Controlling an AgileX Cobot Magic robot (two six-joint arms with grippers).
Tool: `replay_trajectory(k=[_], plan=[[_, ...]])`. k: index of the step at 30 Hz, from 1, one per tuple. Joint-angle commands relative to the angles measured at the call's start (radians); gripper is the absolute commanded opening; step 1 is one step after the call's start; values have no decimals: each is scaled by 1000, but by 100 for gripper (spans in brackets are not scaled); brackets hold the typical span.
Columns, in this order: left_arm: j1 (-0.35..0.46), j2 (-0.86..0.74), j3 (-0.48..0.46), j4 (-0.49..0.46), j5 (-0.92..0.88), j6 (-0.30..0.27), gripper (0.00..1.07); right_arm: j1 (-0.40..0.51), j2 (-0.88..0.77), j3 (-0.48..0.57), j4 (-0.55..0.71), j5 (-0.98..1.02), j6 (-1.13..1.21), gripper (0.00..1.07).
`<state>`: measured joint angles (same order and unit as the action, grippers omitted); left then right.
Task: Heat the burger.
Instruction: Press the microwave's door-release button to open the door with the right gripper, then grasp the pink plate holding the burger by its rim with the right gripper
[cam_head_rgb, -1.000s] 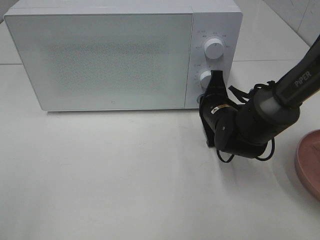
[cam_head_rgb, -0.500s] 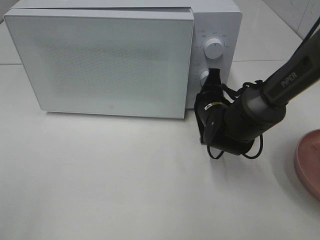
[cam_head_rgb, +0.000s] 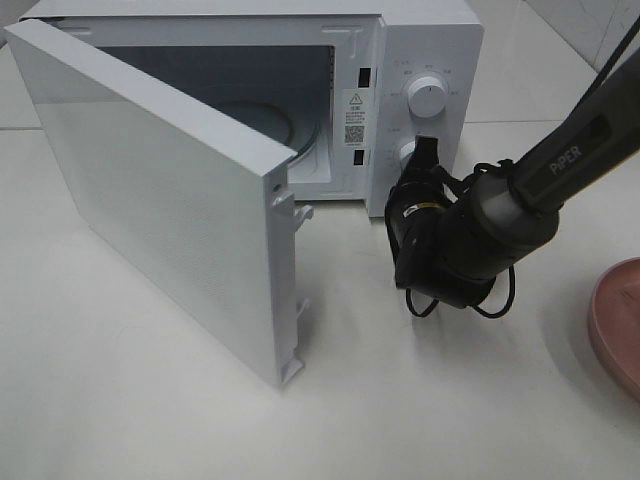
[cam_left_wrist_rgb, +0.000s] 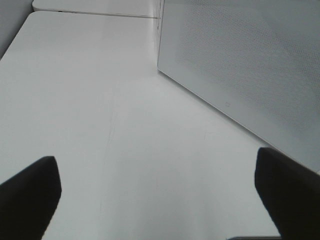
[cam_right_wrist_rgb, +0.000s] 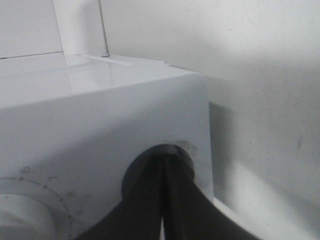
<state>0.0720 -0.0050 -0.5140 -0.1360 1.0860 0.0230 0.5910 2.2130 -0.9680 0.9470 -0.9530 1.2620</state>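
I count one white microwave (cam_head_rgb: 420, 40). It has one door (cam_head_rgb: 150, 200), one glass turntable (cam_head_rgb: 300, 135) and two knobs: one upper knob (cam_head_rgb: 428, 98) and one lower knob (cam_head_rgb: 405, 152). I see one pink plate (cam_head_rgb: 618, 320) and one tabletop (cam_head_rgb: 150, 400). I have two claws: one left claw (cam_left_wrist_rgb: 157, 192) and one right claw (cam_right_wrist_rgb: 162, 162).

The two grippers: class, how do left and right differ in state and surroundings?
The left gripper has fingers wide apart; the right gripper has fingers shut together. The left gripper faces the table beside the open door; the right gripper sits at the microwave's control panel. Both hold nothing.
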Motion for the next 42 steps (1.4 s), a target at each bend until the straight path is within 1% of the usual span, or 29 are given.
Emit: replay_trajectory(k=[1, 3, 9, 13, 17, 22, 25, 32, 35, 37, 38, 39, 40, 42], plan=[[1, -16, 0, -8, -15, 2, 98, -41, -1, -66, -135, -177, -14, 0], [1, -16, 0, -8, -15, 2, 98, -38, -11, -48, -149, -142, -15, 0], [1, -16, 0, -8, -15, 2, 98, -29, -21, -28, -150, -124, -15, 0], [1, -16, 0, -8, -15, 2, 98, -29, -60, 18, -171, -23, -21, 0], [1, -16, 0, -8, -15, 2, 98, -29, -96, 64, -177, 63, -72, 0], [1, -16, 0, -8, -15, 2, 98, -29, -125, 105, -179, 68, -79, 0], [1, -16, 0, -8, -15, 2, 98, -29, -157, 136, -197, 138, -118, 0], [1, -16, 0, -8, -15, 2, 98, -29, -216, 188, -203, 198, -206, 0], [1, -16, 0, -8, -15, 2, 98, -32, -250, 215, -235, 236, -235, 0], [1, -16, 0, -8, -15, 2, 98, -32, -291, 239, -280, 290, -270, 0], [1, -16, 0, -8, -15, 2, 98, -32, -291, 239, -280, 290, -270, 0], [1, -16, 0, -8, -15, 2, 98, -32, -322, 255, -313, 330, -307, 0], [1, -16, 0, -8, -15, 2, 98, -32, -322, 255, -313, 330, -307, 0], [1, -16, 0, -8, -15, 2, 98, -32, -368, 267, -368, 433, -387, 0]])
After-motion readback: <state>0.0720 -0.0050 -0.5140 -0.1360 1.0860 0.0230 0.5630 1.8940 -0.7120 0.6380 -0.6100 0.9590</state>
